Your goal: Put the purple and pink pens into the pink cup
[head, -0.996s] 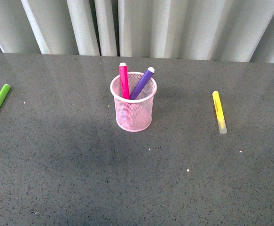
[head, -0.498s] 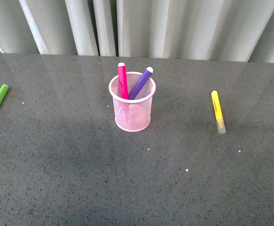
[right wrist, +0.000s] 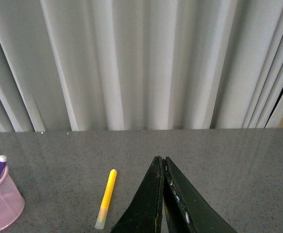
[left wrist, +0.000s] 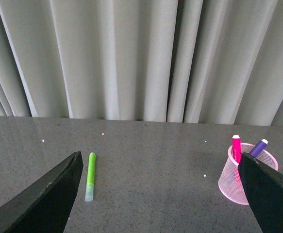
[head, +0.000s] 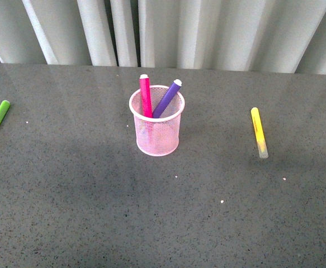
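— Status of the task?
— Both the pink pen [head: 145, 96] and the purple pen [head: 167, 98] are found standing inside the pink cup [head: 157, 133] on the desk [head: 95, 195]. Nothing appears left.
— The pincers?
— The left pincer [left wrist: 160, 194] is spread wide and empty, the cup beside one jaw. The right pincer [right wrist: 161, 194] is closed, empty, well apart from the cup.

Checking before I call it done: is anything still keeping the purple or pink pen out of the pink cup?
Nothing visible does. The pink pen and purple pen already stand inside the pink cup, ends above its rim. Neither gripper touches them.
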`<state>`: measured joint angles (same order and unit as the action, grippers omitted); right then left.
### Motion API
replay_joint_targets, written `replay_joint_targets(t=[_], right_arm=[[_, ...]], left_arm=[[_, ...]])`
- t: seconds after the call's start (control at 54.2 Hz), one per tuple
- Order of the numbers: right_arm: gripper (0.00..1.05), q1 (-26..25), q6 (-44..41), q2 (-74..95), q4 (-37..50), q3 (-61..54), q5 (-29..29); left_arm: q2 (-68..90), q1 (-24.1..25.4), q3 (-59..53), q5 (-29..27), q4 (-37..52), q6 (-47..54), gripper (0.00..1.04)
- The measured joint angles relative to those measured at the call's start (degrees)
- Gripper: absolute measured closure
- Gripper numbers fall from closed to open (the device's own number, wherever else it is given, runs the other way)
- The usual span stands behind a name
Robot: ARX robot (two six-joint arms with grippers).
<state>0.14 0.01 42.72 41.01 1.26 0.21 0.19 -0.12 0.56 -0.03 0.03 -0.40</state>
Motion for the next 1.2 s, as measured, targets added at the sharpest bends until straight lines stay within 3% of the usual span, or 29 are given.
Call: replay_joint_targets(t=[0.553, 1.199], right_arm=[[1.01, 0.0, 0.0, -20.1, -18.4, -0.3, -0.1], [1.01, 0.0, 0.0, -31.6, -29.7, -0.3, -0.1]], left_arm=[[0.0, 0.0, 0.0, 0.0, 0.0, 0.0, 0.07], [0.0, 0.0, 0.0, 0.0, 0.0, 0.0, 0.07]])
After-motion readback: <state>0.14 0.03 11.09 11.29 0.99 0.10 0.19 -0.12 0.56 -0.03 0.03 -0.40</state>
